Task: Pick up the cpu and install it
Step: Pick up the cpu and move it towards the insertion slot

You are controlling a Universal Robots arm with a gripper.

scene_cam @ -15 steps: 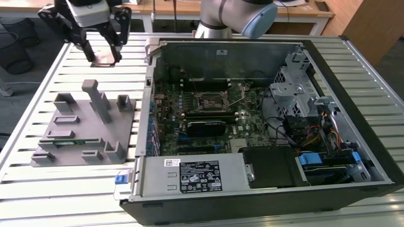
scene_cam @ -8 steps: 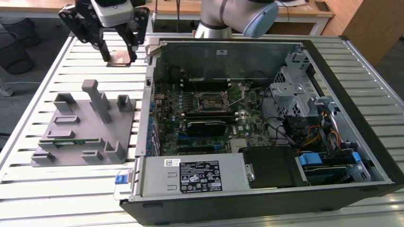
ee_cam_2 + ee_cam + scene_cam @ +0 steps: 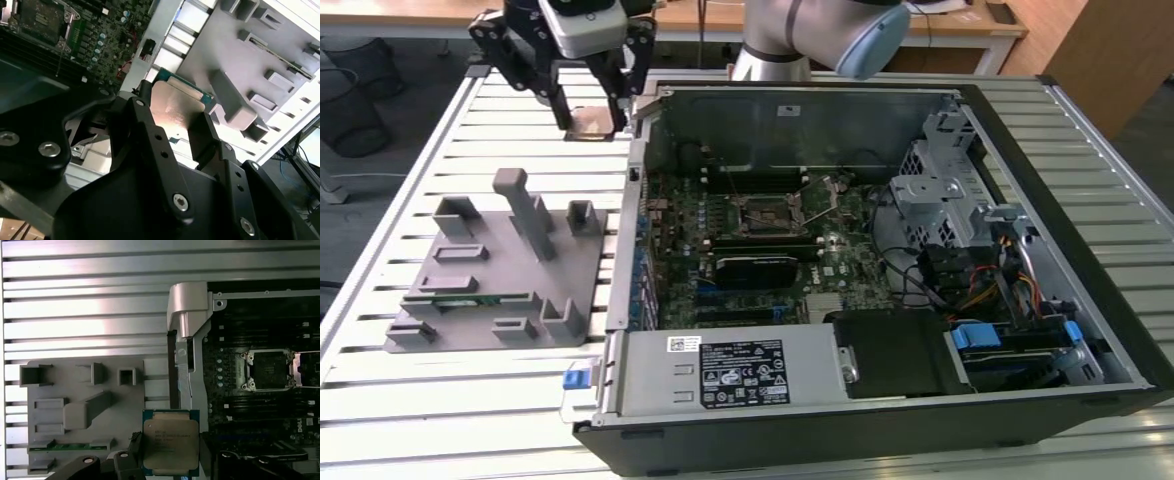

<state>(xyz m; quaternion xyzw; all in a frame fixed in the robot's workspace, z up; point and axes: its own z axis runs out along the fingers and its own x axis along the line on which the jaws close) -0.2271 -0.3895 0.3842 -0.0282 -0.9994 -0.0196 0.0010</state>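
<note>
The gripper (image 3: 595,120) is clamped on the cpu (image 3: 592,123), one black finger pressed against each of two opposite edges. In the exterior view the chip hangs at the fingertips above the slatted metal table (image 3: 454,400), toward the far end of the table. It is near the far corner of the open computer case (image 3: 814,120) on the exterior view's left, outside the case wall.

In the second wrist view the cpu (image 3: 175,100) shows its pale metal top, lit warm, with a thin green rim. It sits flat between the two fingers (image 3: 150,130), and the gripper (image 3: 174,106) closes in on it from both sides.

In the first wrist view the cpu (image 3: 170,442) lies level. One finger (image 3: 134,447) is against one edge, and a dark shape is at the opposite edge. Seen from there, the chip overlaps the edge of the grey holder (image 3: 125,410) and the side wall of the case.

The grey holder (image 3: 480,290) rests on the table beside the case, on the exterior view's left. A green memory stick (image 3: 70,446) lies in one of its slots.

The socket (image 3: 767,212) sits near the middle of the board inside the case, well apart from the chip. In the first wrist view the socket (image 3: 267,371) shows as a square metal frame with a dark centre.
</note>
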